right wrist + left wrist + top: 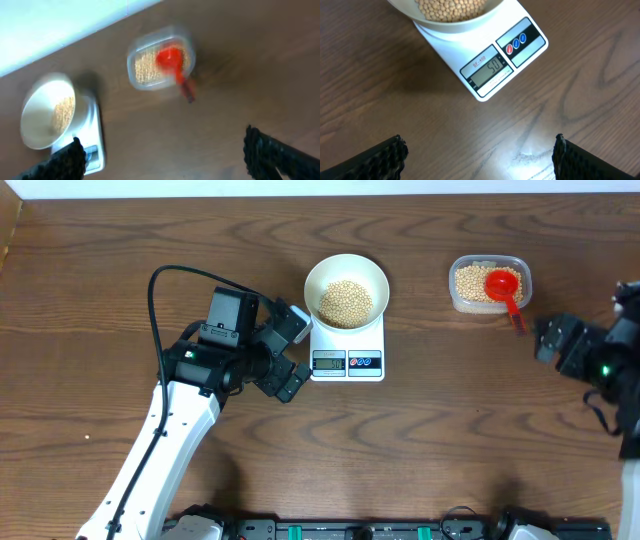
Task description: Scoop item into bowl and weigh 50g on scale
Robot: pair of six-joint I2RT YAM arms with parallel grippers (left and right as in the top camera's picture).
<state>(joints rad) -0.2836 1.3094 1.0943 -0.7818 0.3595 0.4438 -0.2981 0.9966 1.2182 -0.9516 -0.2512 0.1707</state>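
Beans [345, 302]: heap lying in the white bowl [316, 280]. Bowl sits on the far part of the scale [347, 346], the landmark for this entry. Scale display [490, 67] at its near edge, digits look like 50; red and blue buttons [516, 44] beside the display.

Left gripper [300, 355]: just left of the scale, over bare table [450, 440], fingers spread wide, nothing between them, not touching the scale.

Clear tub [460, 302]: well to the right of the scale, more beans inside. Red scoop [502, 283] rests in it, handle sticking out over the rim away from the scale.

Right gripper [545, 340]: further right of the scale than the tub, near the scoop handle. Fingers spread, empty. Right wrist view blurred.
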